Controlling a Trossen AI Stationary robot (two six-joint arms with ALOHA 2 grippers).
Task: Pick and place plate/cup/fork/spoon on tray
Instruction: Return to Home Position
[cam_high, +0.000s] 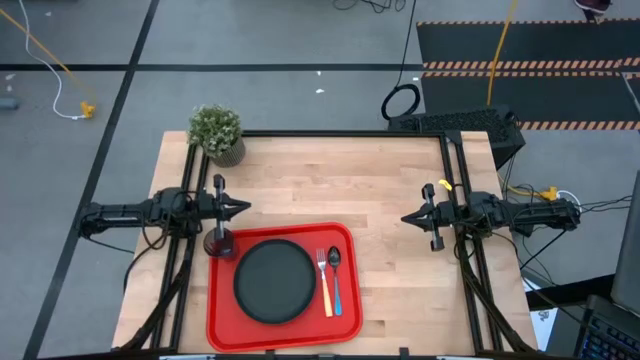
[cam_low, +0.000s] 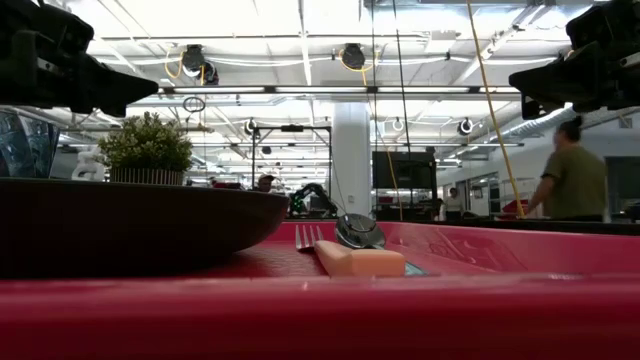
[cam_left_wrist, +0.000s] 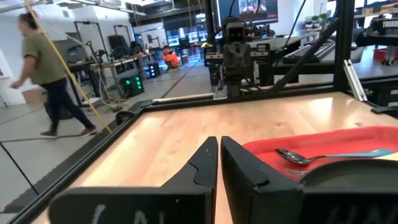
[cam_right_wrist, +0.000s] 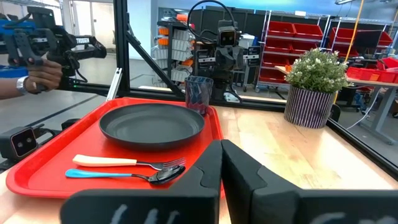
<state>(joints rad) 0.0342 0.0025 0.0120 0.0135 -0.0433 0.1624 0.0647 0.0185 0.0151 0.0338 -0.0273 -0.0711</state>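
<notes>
Cup is your nearest worry: it stands just below and beside your left gripper, on the tray's corner rim-side, and that gripper's fingers look nearly pressed together with nothing between them. Any low sweep of that arm from here could clip the tumbler and tip it off the tray's edge. Farther out from the gripper sits the plate, flat on the tray, and beyond it the fork and spoon lie side by side, touching or nearly so; a nudge to the tray would likely scatter them. Your right gripper waits well apart across the table, fingers pressed together and empty. The potted plant stands behind the left arm, so mind it if you retract.
</notes>
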